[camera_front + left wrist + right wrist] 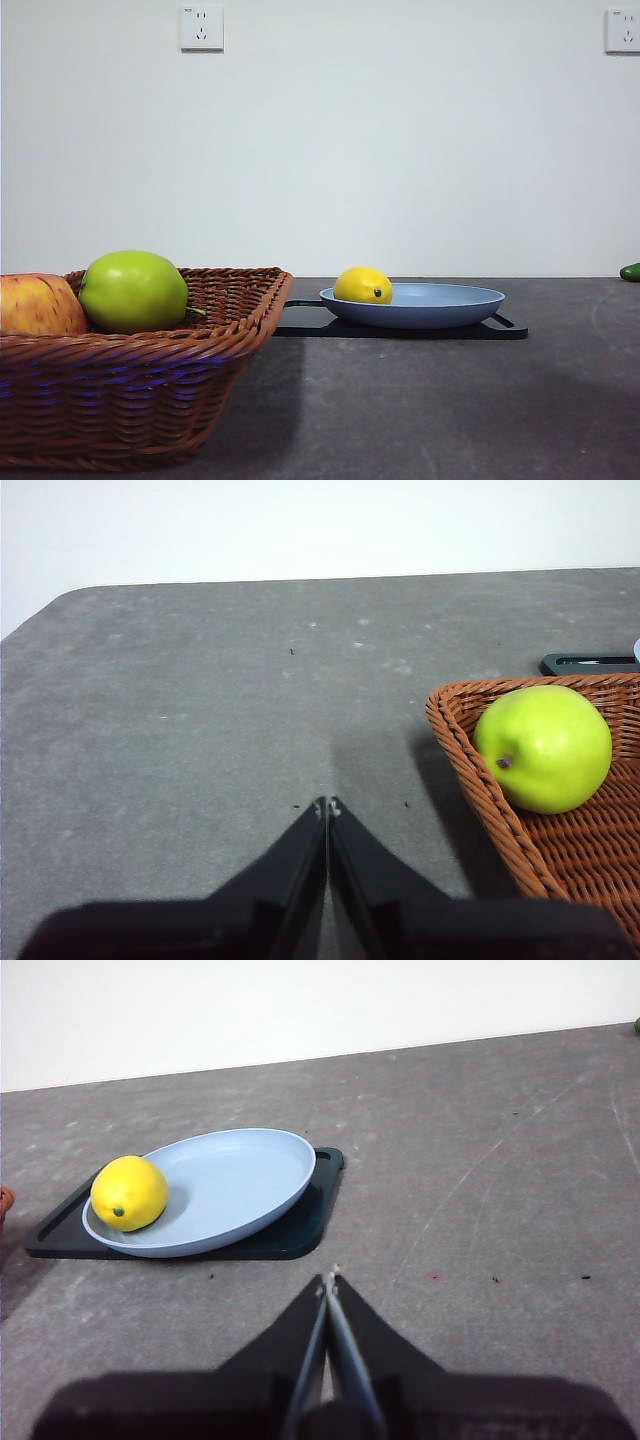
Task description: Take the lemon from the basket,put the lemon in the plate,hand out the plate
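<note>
At nine o'clock in the front view sits the basket [150,345], holding a green apple [133,290] and a red-yellow apple [38,304]. Toward three o'clock the lemon [363,285] already lies in the plate [440,308], at its nine o'clock rim, on a black tray [400,327]. Handing out the plate seems next. The left gripper [327,804] and right gripper [329,1280] are both pressed closed, empty, over bare table [480,1210]; the right one must open, with free room at the plate's near rim

Plain white wall [400,150] behind grey table [420,400]; two white sockets [201,27] high on wall.
</note>
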